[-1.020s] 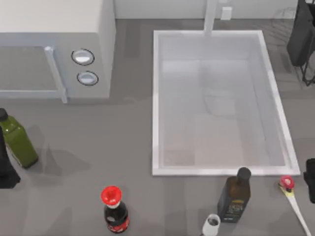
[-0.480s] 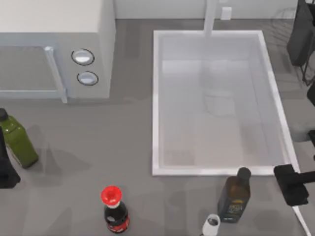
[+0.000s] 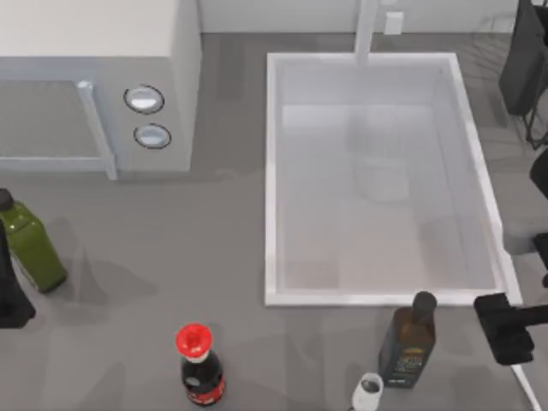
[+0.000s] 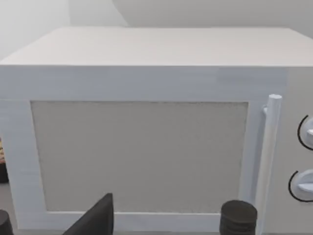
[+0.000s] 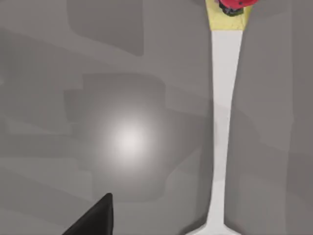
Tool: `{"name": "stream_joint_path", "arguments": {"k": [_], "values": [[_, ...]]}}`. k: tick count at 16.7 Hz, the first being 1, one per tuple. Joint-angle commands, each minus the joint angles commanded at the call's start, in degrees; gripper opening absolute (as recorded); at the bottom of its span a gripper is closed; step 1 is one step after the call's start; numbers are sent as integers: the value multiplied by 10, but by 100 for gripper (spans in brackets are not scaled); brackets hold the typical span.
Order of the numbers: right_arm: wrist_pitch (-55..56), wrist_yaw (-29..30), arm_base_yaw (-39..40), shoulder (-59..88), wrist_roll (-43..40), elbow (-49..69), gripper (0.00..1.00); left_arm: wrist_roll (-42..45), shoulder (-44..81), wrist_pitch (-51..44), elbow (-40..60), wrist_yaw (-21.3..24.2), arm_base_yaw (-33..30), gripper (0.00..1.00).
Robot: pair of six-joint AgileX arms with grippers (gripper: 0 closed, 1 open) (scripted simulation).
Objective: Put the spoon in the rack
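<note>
At the table's (image 3: 223,257) front right corner, my right gripper (image 3: 507,330) hangs over the spoon (image 5: 222,122), which lies flat on the surface; whether its fingers are open I cannot tell. My left arm sits parked at the left edge, and the rack (image 3: 524,64) stands at the back right corner

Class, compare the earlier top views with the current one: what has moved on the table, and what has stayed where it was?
The right pincer has come in from the right edge over the spoon, covering its red head in the top view. The spoon lies flat on the table, not yet gripped. The left pincer stays parked at the left edge. The bottles, sink and rack have not moved.
</note>
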Motion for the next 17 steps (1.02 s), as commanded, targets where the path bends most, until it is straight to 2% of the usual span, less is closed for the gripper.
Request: {"name": "stream_joint_path", "arguments": {"k": [5,9,17], "values": [[135,0,4,31,3,-105,100,0,0,0,0,0,0,100],[220,0,5,84,6,-134,100,0,0,0,0,0,0,100],[249,0,4,129,5,-121,100,0,0,0,0,0,0,100]]}}
